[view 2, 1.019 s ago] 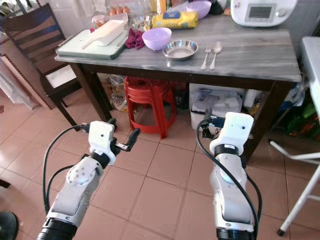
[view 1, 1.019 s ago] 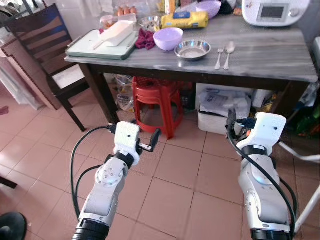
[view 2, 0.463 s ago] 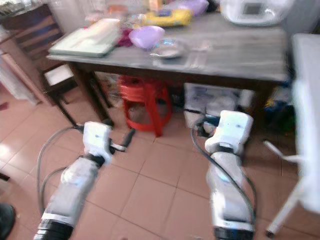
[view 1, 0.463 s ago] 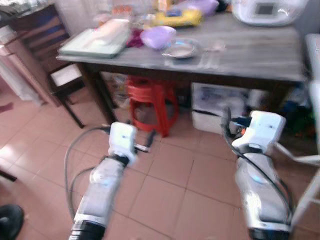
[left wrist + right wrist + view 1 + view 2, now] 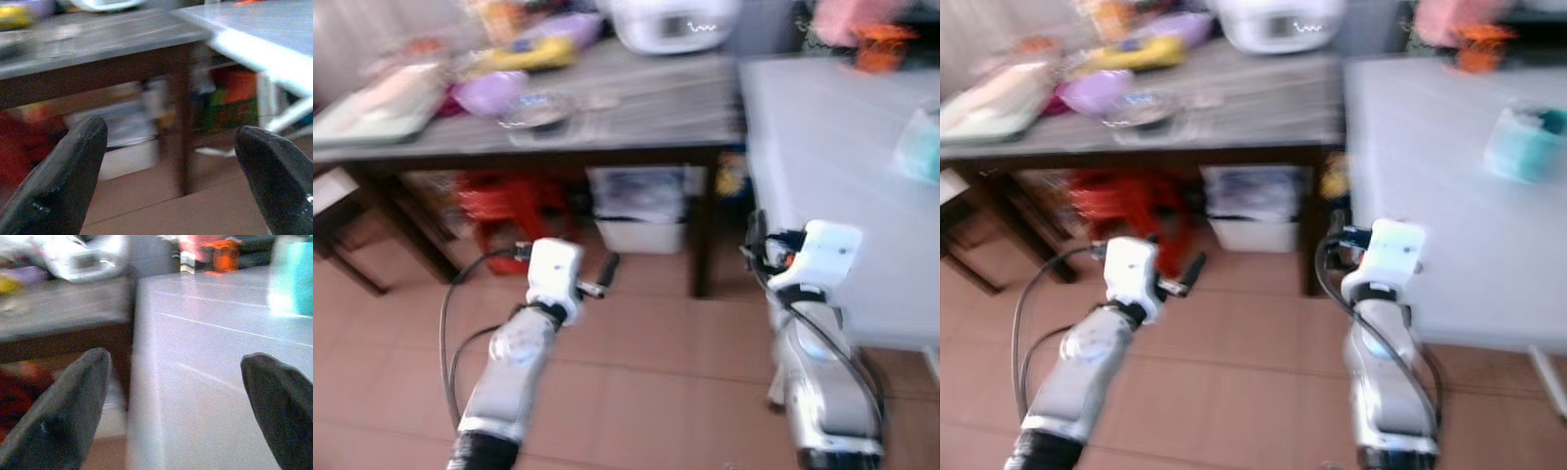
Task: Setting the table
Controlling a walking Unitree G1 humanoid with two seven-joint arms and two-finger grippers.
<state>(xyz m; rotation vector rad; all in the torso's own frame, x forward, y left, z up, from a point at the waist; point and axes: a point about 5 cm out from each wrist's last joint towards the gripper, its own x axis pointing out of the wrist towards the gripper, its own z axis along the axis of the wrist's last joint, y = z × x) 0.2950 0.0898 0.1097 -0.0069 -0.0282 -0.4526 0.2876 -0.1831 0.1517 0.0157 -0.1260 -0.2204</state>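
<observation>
Everything is motion-blurred. The grey wooden table [image 5: 636, 108] runs across the 10-to-12 o'clock part of the head views, and on it, toward 11 o'clock, sit a steel bowl [image 5: 536, 110] with a lilac bowl [image 5: 489, 94] just beside it; cutlery next to the steel bowl is too smeared to make out. A white cooker [image 5: 674, 22] stands at 12 o'clock. Butting the table's corner, a white table [image 5: 1449, 186] spreads toward 2 o'clock, carrying a teal object [image 5: 1525, 143]. Both arms are raised over the tiled floor [image 5: 646, 372] — the left gripper [image 5: 171, 171] has its fingers spread wide, holding nothing; the right gripper [image 5: 171, 406] is likewise parted and empty, facing the white table's edge.
</observation>
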